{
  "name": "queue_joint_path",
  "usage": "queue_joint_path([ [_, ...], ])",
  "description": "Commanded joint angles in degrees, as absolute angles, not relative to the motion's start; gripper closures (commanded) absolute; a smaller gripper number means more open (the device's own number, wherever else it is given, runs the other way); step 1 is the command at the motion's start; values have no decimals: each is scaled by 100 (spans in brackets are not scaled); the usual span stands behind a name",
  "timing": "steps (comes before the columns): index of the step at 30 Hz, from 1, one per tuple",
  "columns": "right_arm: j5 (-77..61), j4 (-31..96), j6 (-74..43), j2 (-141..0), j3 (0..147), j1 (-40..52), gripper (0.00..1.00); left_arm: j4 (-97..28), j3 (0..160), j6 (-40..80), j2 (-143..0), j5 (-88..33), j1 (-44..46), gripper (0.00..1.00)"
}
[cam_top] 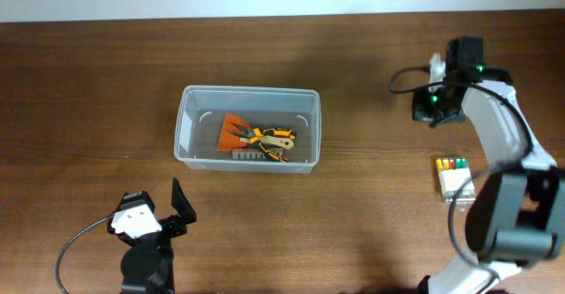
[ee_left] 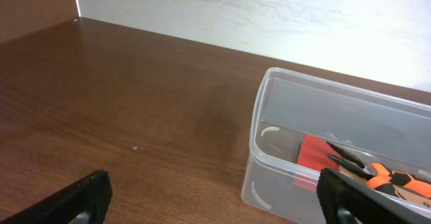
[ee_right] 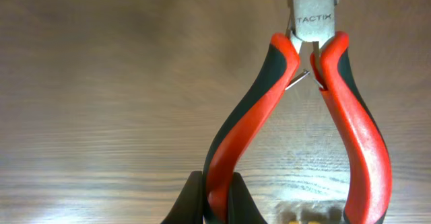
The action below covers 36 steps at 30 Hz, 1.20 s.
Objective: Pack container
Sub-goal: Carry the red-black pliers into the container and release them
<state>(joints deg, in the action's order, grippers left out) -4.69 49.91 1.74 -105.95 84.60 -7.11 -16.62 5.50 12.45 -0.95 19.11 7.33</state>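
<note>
While the left claw (ee_left: 212,183) gapes, the right claw (ee_right: 215,200) grips red-handled pliers (ee_right: 357,130).

Overhead looks straight down on the whole surface (cam_top: 88,82). The left wrist view sits low, facing the container (ee_left: 269,123) that overhead also shows. The right wrist view hangs close over pliers (ee_right: 316,116).

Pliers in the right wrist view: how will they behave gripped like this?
The pliers look rigid and head-heavy. The right gripper pinches only one handle, so they may swing and the free handle flap. Rubbery-looking grips probably resist slipping.
</note>
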Motion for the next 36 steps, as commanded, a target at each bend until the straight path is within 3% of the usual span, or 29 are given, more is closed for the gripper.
queue_joint_path([
  [1, -585, 5122, 250, -9904, 8849, -294, 96, -1671, 532, 1194, -73, 1931, 751, 1],
  [20, -565, 5704, 3092, -9411, 9238, 3586, 96, -1671, 532, 1194, -73, 1931, 751, 1],
  [27, -537, 5730, 3883, -9679, 9216, 4119, 96, -1671, 532, 1194, -73, 1931, 751, 1],
  [36, -534, 5605, 3922, -10617, 9216, 4075, 96, -1671, 532, 1194, -73, 1931, 751, 1],
])
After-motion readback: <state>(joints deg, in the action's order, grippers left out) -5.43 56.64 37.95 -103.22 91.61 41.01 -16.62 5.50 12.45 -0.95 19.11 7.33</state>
